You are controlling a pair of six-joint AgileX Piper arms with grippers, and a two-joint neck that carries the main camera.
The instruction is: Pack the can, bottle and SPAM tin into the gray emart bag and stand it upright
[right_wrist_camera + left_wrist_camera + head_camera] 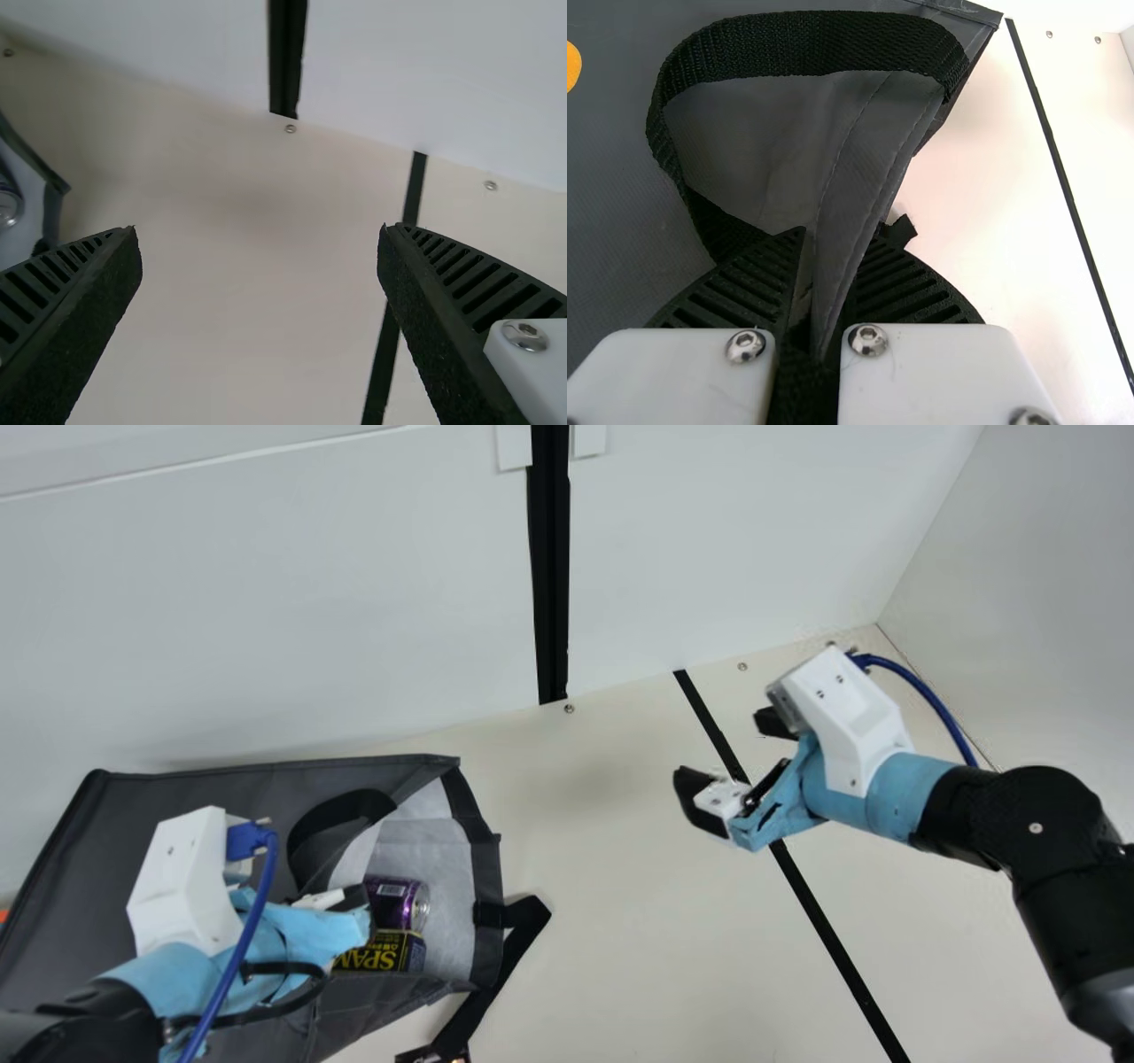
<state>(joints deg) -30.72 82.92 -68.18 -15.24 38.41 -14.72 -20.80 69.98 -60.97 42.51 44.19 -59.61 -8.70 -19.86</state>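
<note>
Gray bag (221, 788) first, in my main view: it lies on its side at the left of the cream surface (620, 886), its pale-lined mouth opening toward the middle. Inside that mouth I can see a purple can (394, 903) right beside the SPAM tin (381, 952). One black handle (341, 810) loops up near the rim; another black strap (523, 930) trails out onto the surface. My left claw (356, 897) is at the bag's mouth, near the can. My right claw (722, 746) hangs well apart from the bag, over to the right, spread wide with only air in it, close to the black line (828, 926) that crosses the surface.

In my left wrist view, the left claw (840, 234) is pinched together on a fold of the bag's gray cloth, which stands up between its two ribbed fingers (762, 279). A loop of black handle arches beyond the fingertips, and part of an orange spot (571, 66) shows at the edge of the picture.

In my right wrist view, the right claw (258, 227) has its fingers far apart, with nothing gripped. Past one finger I catch a corner of the bag and the silvery round end of a can in it.
</note>
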